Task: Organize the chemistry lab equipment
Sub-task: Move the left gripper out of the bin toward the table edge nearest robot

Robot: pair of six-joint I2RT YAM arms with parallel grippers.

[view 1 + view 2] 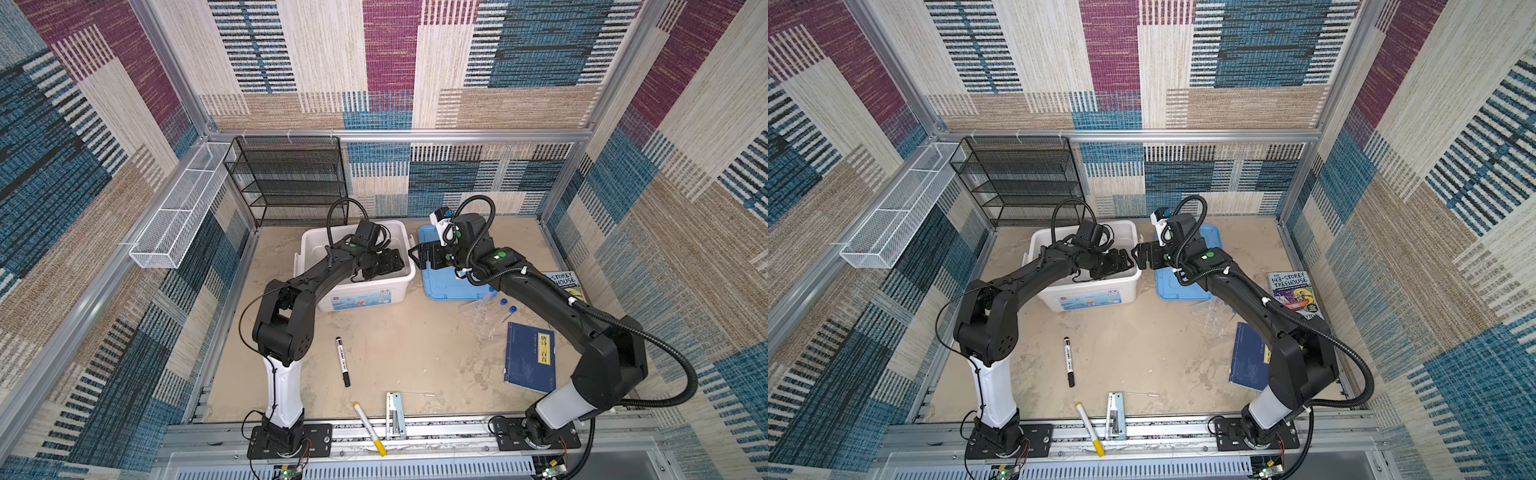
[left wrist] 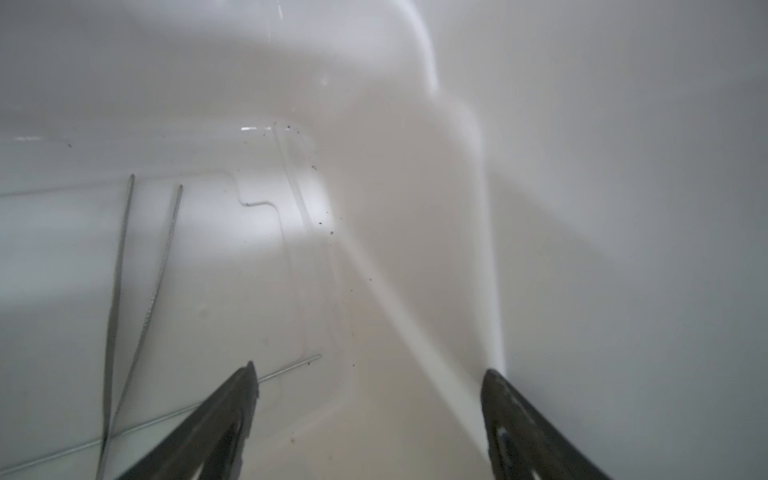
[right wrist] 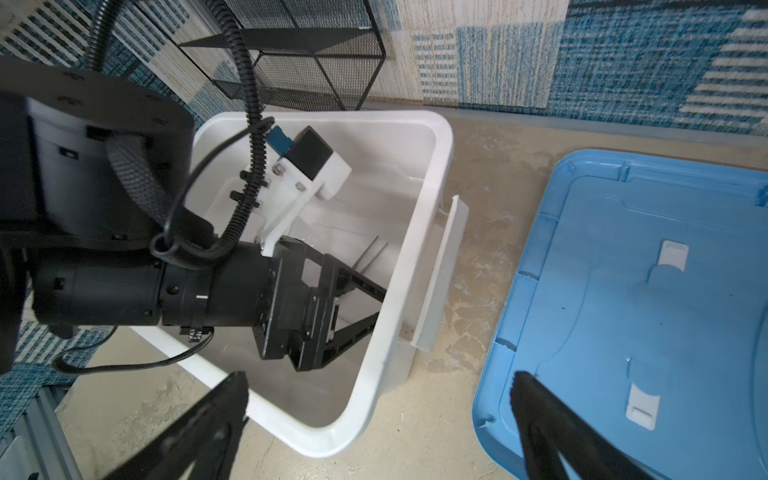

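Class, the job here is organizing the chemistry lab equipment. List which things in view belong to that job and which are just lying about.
Belong to the job: metal tweezers and thin clear rod, in the white bin; blue-capped test tubes; clear tube rack.
Just lying about: black marker; yellow-tipped marker; blue book; illustrated book.
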